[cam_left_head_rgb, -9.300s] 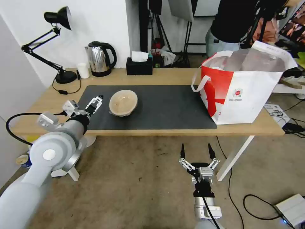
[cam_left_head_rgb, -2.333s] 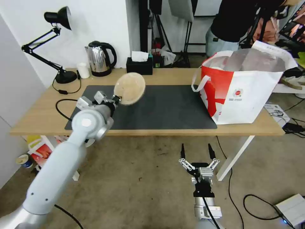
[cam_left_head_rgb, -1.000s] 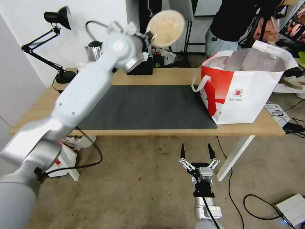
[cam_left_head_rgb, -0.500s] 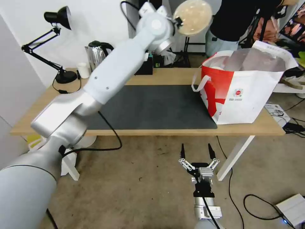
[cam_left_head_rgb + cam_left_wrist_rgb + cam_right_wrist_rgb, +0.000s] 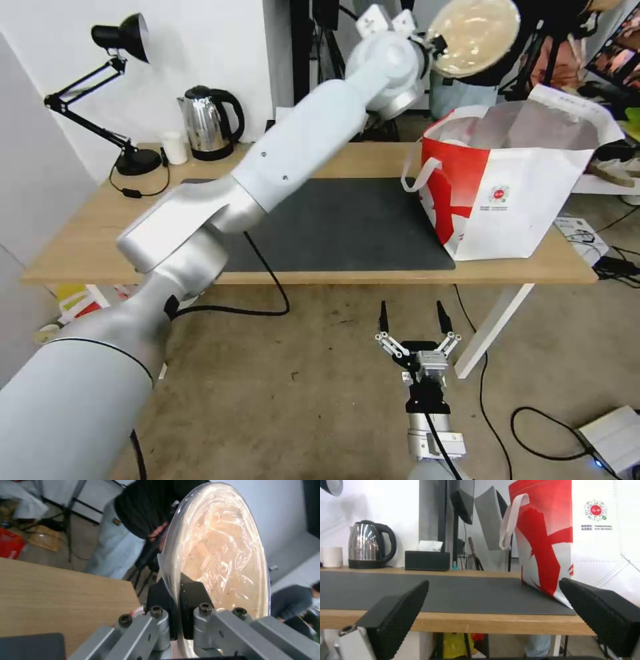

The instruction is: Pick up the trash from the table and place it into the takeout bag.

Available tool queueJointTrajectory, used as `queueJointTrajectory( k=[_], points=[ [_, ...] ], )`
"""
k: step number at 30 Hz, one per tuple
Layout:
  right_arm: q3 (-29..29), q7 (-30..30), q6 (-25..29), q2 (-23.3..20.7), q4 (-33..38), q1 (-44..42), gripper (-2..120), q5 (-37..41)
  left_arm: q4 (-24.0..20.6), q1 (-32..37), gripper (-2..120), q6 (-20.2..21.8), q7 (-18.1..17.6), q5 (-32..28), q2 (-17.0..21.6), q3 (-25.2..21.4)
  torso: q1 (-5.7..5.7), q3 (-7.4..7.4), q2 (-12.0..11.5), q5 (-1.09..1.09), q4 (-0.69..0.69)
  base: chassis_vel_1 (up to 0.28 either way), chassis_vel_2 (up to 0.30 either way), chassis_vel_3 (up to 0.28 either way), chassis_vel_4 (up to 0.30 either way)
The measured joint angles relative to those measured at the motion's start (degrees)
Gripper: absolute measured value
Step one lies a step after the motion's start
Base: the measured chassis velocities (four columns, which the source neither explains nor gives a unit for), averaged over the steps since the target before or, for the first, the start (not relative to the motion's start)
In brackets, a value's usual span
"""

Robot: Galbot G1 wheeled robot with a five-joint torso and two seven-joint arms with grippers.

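My left arm reaches high across the table, and its gripper is shut on the rim of the beige plastic-wrapped bowl, a piece of the trash. The bowl is tilted on edge, in the air above the left side of the takeout bag's open mouth. In the left wrist view the black fingers pinch the bowl at its rim. My right gripper is open in front of the table's front edge; the right wrist view shows its pads spread wide, facing the bag.
A kettle, a small white cup and a black desk lamp stand along the table's back left. The dark grey mat is bare. A person stands behind the bag. Cables and a box lie on the floor at right.
My left arm has lifted the bowl off the mat and swung it up and rightward to above the bag. The right arm has not moved.
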Motion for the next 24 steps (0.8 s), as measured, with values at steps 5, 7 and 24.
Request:
queueJointTrajectory(
  k=[5, 7, 24],
  points=[
    [0.0, 0.0, 0.0, 0.0, 0.0, 0.0, 100, 0.0, 0.3, 0.0, 2, 0.0, 3.4, -0.1, 0.1, 1.6, -0.01, 0.0, 0.0, 0.0, -0.02, 0.0, 0.0, 0.0, 0.0],
    [0.0, 0.0, 0.0, 0.0, 0.0, 0.0, 100, 0.0, 0.5, -0.2, 2, -0.2, 4.2, -0.1, 0.1, 2.4, 0.0, 0.0, 0.0, 0.0, -0.02, 0.0, 0.0, 0.0, 0.0],
    [0.0, 0.0, 0.0, 0.0, 0.0, 0.0, 100, 0.0, 2.4, -1.9, 2, -2.0, 8.8, -0.1, 0.2, 10.5, 0.0, -0.01, 0.0, 0.0, -0.03, 0.0, 0.0, 0.0, 0.0]
  ],
)
